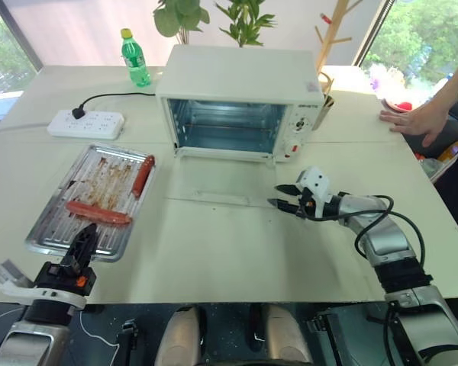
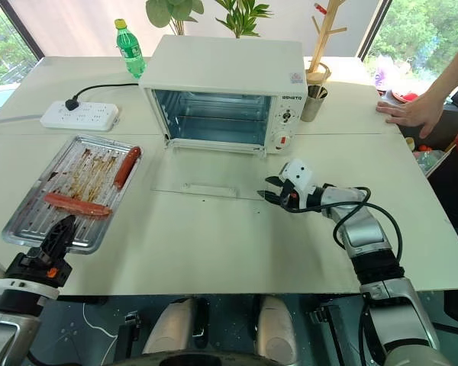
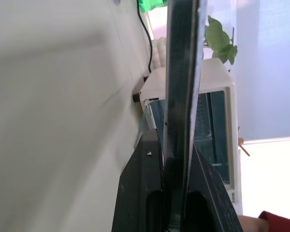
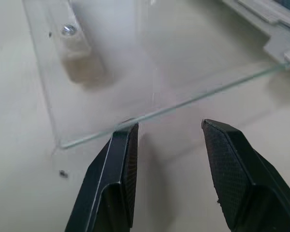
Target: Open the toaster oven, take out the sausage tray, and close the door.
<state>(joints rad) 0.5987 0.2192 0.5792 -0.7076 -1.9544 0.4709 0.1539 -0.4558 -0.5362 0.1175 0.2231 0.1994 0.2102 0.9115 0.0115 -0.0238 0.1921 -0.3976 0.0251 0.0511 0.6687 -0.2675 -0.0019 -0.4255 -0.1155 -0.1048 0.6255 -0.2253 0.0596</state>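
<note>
Nearest the head camera, the left claw (image 1: pixel 82 242) is seen closed on the near rim of the sausage tray (image 1: pixel 52 237), which is set on the surface (image 1: pixel 237 252) left of the oven (image 1: pixel 240 103). From the right wrist, the half-open right claw (image 4: pixel 170 145) is aimed at the flat glass door (image 4: pixel 135 72); its edge should be scooped from underneath.

person's hand (image 1: pixel 416 120) cut off at frame edge, plant (image 1: pixel 214 17) tops cropped
</note>
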